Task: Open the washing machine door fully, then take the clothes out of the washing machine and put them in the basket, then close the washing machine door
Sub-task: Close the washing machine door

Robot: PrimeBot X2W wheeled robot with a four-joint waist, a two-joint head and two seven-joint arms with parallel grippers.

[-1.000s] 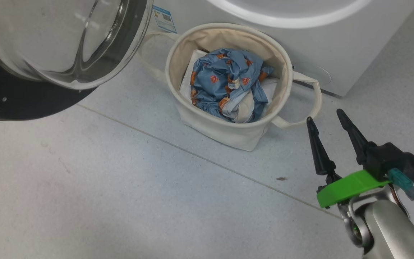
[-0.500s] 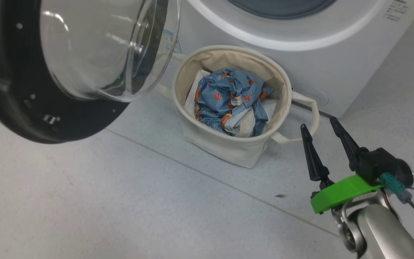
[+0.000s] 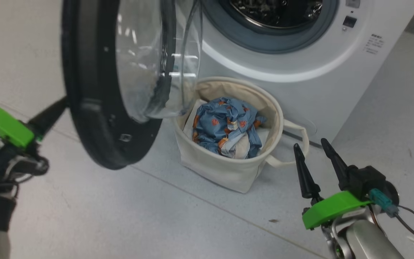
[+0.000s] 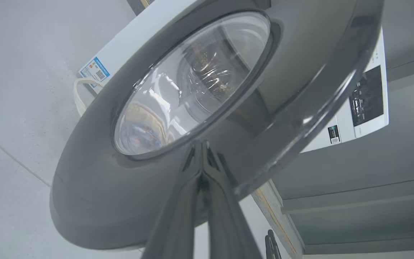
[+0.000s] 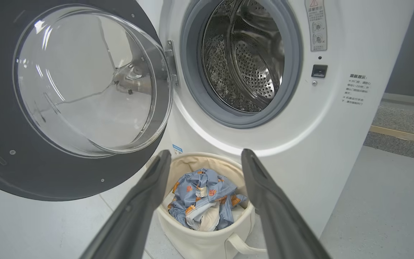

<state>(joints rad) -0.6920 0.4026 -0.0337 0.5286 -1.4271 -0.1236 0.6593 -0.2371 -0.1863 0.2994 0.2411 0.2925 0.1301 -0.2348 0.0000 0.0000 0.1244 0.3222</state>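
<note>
Machine: the washing machine (image 3: pixel 336 82), one white box with small printed labels; grey rubber seal (image 5: pixel 192 72) around a perforated steel drum (image 5: pixel 250 64).
Door: the washing machine door (image 3: pixel 95 118), one round door with a glossy black rim and a bulging clear glass bowl; it is swung out from the machine's opening.
Basket: the basket (image 3: pixel 221 172), one round cream canvas tub with two loop handles, just before the machine's front, below its opening.
Clothes: the clothes (image 3: pixel 225 122), a crumpled blue heap with orange prints and white parts, in the basket; garment count unclear.
Left gripper: left gripper (image 4: pixel 201 151), two dark fingers pressed together, tips against the door's outer face.
Right gripper: right gripper (image 3: pixel 309 143), two tapered fingers spread apart, empty, out from the machine beside the basket.
Floor: floor (image 3: pixel 120 216), pale grey speckled tile with one grout line showing.
</note>
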